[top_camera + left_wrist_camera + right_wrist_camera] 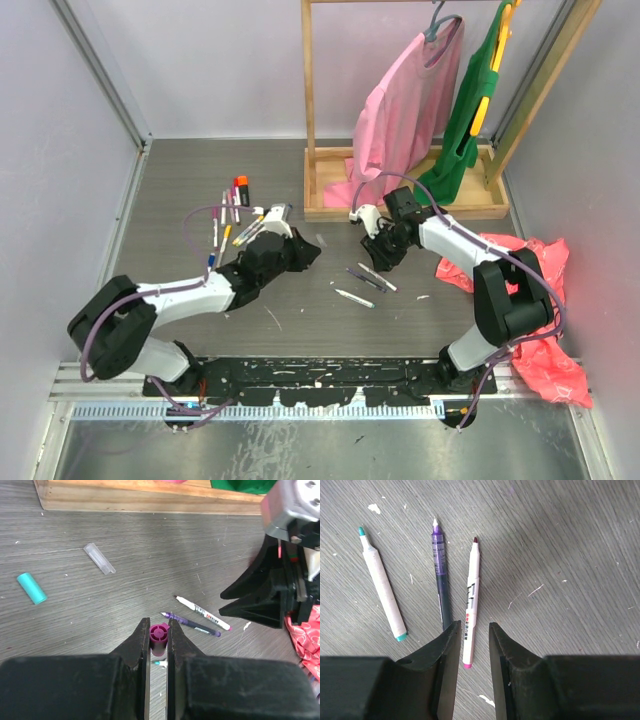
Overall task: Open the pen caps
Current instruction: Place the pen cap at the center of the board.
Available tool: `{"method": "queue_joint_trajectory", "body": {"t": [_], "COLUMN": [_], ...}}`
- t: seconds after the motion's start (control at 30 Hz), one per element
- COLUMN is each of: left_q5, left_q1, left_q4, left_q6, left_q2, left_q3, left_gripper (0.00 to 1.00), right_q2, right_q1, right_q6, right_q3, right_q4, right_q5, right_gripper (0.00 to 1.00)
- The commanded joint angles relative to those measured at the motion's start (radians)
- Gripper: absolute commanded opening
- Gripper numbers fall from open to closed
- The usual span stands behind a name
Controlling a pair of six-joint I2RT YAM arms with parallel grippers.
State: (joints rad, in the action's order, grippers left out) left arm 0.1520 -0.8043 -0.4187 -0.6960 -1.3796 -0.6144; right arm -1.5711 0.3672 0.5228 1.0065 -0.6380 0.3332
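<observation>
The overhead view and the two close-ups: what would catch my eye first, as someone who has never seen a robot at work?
Probably the bright clothes: a pink shirt and a green garment hanging on a wooden rack at the back right of the table. Next, the left gripper pinching a small purple cap, and the right gripper hovering, jaws apart, over three uncapped pens lying side by side.

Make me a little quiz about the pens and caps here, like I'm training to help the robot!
1. True or false: the left gripper pinches a purple cap.
2. How many pens show in the right wrist view, by the right gripper? A two, B three, C five.
3. Fill in: the loose cap far left in the left wrist view is ____.
Key: 1 true; 2 B; 3 teal.
</observation>
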Motion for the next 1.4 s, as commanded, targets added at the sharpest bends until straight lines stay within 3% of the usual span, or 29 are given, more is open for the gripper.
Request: {"method": "queue_joint_trajectory", "body": {"t": [0.0,0.37,0.6,1.13,1.37], "left_q5": [0.021,0.129,0.214,0.329,0.337], "left_q1": [-0.008,-0.023,-0.024,-0.023,-0.020], "left_q4": [-0.015,0.093,0.284,0.667,0.735], "left_q6": [-0.101,-0.275,-0.367,-0.444,-0.448], "left_q2": [-0.067,-0.261,-0.380,-0.656,-0.690], "left_q3": [-0.075,-0.238,-0.414,-0.804,-0.846], "left_gripper": [0.00,0.00,0.00,0.00,0.04], "right_q2": [0.052,0.063,0.068,0.074,0.072], "right_q1": [0.000,-0.003,-0.020,-0.038,-0.039], "right_q6": [0.014,0.013,-0.001,-0.002,-0.001], "right_q3": [0.038,0.042,0.044,0.043,0.043], "right_q4": [0.000,-0.002,0.000,0.003,0.004], "right_q5": [0.001,-0.005,-0.011,-0.017,-0.019], "right_gripper": [0.35,0.35,0.35,0.35,0.35]}}
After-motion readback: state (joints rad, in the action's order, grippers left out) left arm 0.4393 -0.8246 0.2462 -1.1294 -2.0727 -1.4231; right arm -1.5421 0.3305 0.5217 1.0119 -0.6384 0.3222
